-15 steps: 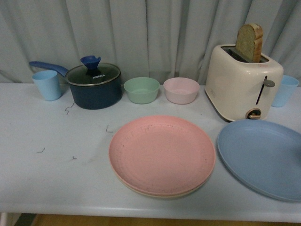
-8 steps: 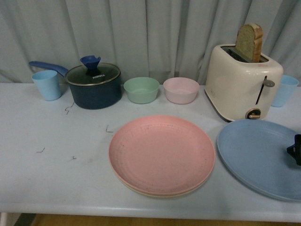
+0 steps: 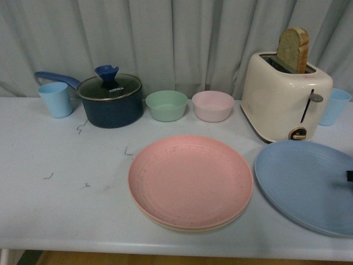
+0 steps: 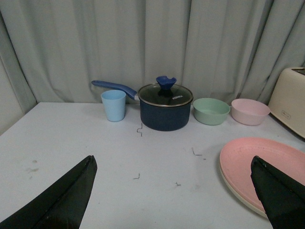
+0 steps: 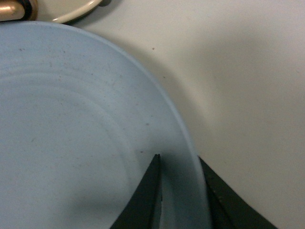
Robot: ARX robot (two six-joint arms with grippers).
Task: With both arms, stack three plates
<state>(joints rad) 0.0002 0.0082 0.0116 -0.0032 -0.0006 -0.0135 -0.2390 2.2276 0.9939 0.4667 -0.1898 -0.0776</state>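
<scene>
Straddles the rim of the blue plate, matte and faintly ringed at the near right of the surface, with the right tool slightly parted (contact unclear), and holds the left tool spread wide, empty.

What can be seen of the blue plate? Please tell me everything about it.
The blue plate is large, round and shallow, of matte plastic as it looks, with faint concentric rings and a few dark specks. It lies flat on the table at the front right, just before the toaster and apart from the pink plate; the frame cuts its right side. The right gripper straddles its rim; whether it pinches cannot be told.
</scene>
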